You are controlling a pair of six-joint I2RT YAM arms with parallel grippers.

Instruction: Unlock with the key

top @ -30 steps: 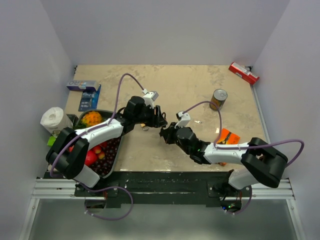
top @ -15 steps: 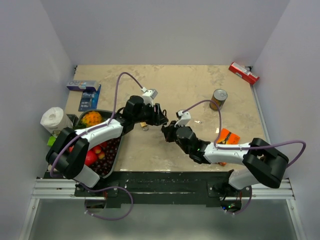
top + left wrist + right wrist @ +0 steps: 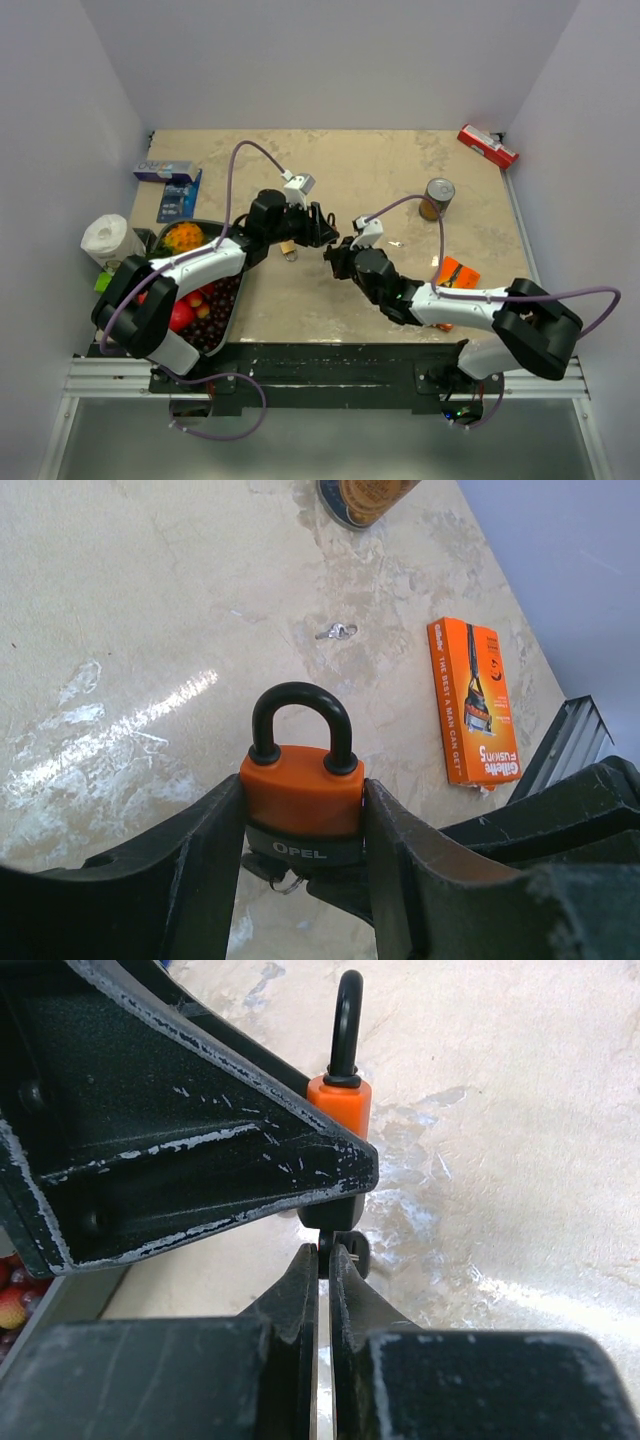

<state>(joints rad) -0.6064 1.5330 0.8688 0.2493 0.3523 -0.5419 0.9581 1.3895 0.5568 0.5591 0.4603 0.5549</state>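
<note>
Nearest, the right gripper [image 3: 322,1260] was pinched tight on the key [image 3: 352,1249], whose black head showed at the fingertips, just beneath the padlock [image 3: 340,1100]. Just beyond, the left gripper [image 3: 302,825], spread about halfway, clasped that orange padlock by its two sides.

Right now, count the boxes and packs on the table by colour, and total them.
Orange: 1, The Man Company box
Red: 1, red box in the far right corner
Blue: 2, blue box and blue pack by the left edge
Total: 4
</note>
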